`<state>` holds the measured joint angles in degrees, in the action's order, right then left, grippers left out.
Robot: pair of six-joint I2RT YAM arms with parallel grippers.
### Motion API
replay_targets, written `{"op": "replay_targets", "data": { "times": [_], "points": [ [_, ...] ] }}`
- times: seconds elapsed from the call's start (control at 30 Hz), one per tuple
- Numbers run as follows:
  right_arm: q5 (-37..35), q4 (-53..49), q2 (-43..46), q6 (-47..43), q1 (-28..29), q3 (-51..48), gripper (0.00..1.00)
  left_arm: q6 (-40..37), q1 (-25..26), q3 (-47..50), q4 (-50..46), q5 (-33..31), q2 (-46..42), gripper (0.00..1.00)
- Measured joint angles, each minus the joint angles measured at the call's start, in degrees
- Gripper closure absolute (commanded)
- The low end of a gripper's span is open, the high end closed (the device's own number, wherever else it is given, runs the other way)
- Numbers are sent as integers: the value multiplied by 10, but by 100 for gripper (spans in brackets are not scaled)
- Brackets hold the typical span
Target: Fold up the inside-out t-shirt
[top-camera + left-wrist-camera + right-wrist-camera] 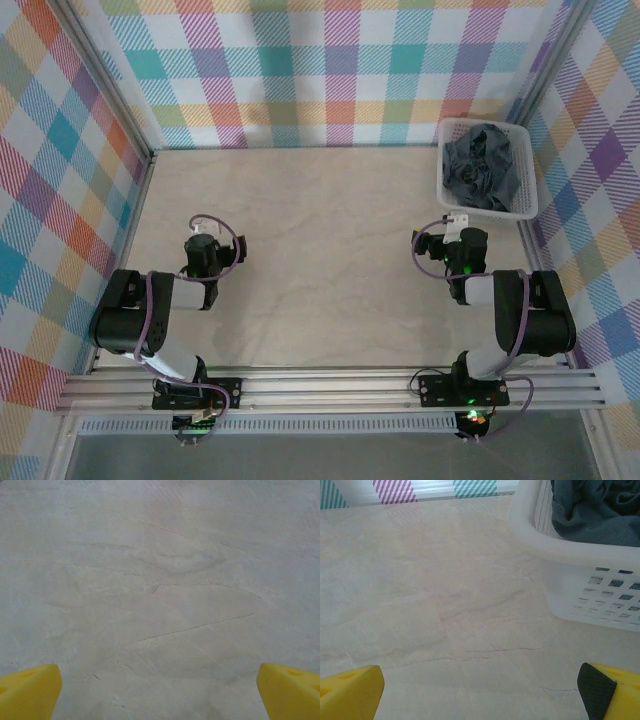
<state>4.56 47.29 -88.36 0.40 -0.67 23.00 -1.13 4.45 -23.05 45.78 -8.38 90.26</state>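
From the top external view, the inside-out t-shirt is being found bunched in a heap inside the white basket at the far right corner of the table, with none of it spread out. Folding is being judged as not yet begun, and the step in hand is being taken to be lifting the garment out. The left gripper and the right gripper are being held low over bare tabletop, well apart, the right one near the basket's front wall. In the left wrist view, the yellow fingers are being held wide apart over the marbled surface, with nothing between them. In the right wrist view, the fingers are likewise being held spread and empty, a black pad being shown on one. The basket's rim and slotted wall are being seen just ahead to the right, with grey cloth inside. It is being advised that the right arm be raised over the rim before descending, that one upper fold be pinched rather than the whole heap, and that the cloth be drawn to the open middle of the table, within reach of both arms. The rim and the plaid walls close beside the basket are being noted as obstructions. The basket is being judged liable to drag or tip should cloth snag.
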Motion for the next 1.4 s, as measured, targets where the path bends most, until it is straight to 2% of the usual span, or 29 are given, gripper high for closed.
{"op": "replay_targets", "data": {
  "times": [0.7, 0.77, 0.83, 0.93, 1.03, 1.1, 1.17, 1.4],
  "points": [
    [-5, -3, 2, 2, 0, 0, 0, 0, 0, 0, 0, 0, 0, 0],
    [-9, -30, 21, 2, 0, 0, 0, 0, 0, 0, -2, -1, -3, 0],
    [-29, -114, 80, 18, 1, 12, 0, 5, 0, 4, -29, -7, -37, 0],
    [-73, -290, 159, 85, -4, 112, 0, 26, 1, 8, -123, -19, -179, 0],
    [-82, -429, 144, 156, -25, 283, 0, 59, 9, -23, -228, -17, -328, 0],
    [-73, -507, 90, 204, -47, 414, 0, 82, 19, -63, -300, -4, -389, 0],
    [-65, -560, 24, 238, -66, 520, 0, 102, 36, -96, -358, 19, -416, 0],
    [-23, -725, -304, 309, -104, 867, 0, 123, 101, -139, -492, 127, -409, 0]
  ]
}}
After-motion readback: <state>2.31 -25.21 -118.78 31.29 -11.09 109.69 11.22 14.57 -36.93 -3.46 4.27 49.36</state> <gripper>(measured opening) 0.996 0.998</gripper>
